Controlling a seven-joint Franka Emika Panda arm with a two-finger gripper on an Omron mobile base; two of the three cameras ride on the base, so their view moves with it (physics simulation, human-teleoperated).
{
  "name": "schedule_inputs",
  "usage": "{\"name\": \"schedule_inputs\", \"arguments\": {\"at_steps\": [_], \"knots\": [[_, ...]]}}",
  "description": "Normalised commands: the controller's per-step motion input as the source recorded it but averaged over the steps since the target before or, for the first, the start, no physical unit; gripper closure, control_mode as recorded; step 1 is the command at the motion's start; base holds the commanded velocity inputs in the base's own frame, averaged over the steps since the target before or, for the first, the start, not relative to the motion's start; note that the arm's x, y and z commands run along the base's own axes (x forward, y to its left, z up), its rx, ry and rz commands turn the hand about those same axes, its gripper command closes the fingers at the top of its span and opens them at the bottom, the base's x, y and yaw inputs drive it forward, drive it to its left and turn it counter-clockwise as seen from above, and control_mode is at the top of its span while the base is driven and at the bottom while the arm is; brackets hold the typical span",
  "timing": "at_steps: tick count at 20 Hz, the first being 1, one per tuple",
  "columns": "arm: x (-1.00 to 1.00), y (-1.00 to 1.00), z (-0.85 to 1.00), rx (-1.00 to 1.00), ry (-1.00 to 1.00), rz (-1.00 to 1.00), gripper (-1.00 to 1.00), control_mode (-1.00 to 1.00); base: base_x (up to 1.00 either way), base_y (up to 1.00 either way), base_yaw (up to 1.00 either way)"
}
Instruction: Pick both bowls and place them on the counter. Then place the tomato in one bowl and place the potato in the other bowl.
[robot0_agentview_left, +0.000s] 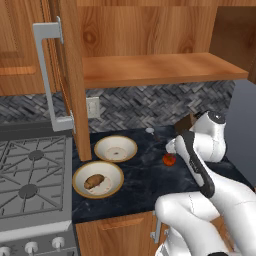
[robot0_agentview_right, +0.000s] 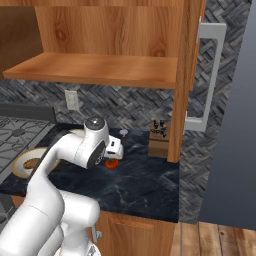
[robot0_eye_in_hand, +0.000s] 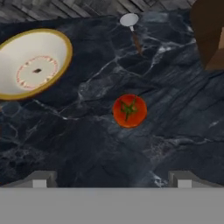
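Two cream bowls with tan rims stand on the black marble counter (robot0_agentview_left: 145, 187) beside the stove. The nearer bowl (robot0_agentview_left: 113, 172) holds the tan potato (robot0_agentview_left: 93, 181). The farther bowl (robot0_agentview_left: 116, 148) has nothing in it; the hand view shows it at upper left (robot0_eye_in_hand: 33, 63). The red tomato (robot0_eye_in_hand: 129, 110) lies on the counter to the bowls' right (robot0_agentview_left: 169, 159). My gripper (robot0_eye_in_hand: 111, 180) hovers open just above and short of the tomato, with nothing between its fingers.
A grey gas stove (robot0_agentview_left: 30, 170) lies left of the bowls. An open wooden cabinet door (robot0_agentview_left: 70, 75) stands over the counter's left end, with a shelf (robot0_agentview_left: 160, 67) above. A small spoon (robot0_eye_in_hand: 131, 26) and a knife block (robot0_agentview_right: 160, 140) sit by the back wall.
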Motion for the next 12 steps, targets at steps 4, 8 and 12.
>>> {"name": "schedule_inputs", "arguments": {"at_steps": [4,8,12], "knots": [[0.49,-0.03,-0.31,-0.05,0.11,0.07,-1.00,-1.00,0.00,0.00,0.00],[0.50,-0.01,-0.30,-0.03,0.11,0.06,-1.00,-1.00,0.00,0.00,0.00],[0.48,-0.02,-0.26,0.00,0.04,0.07,-1.00,-1.00,0.00,0.00,0.00]]}}
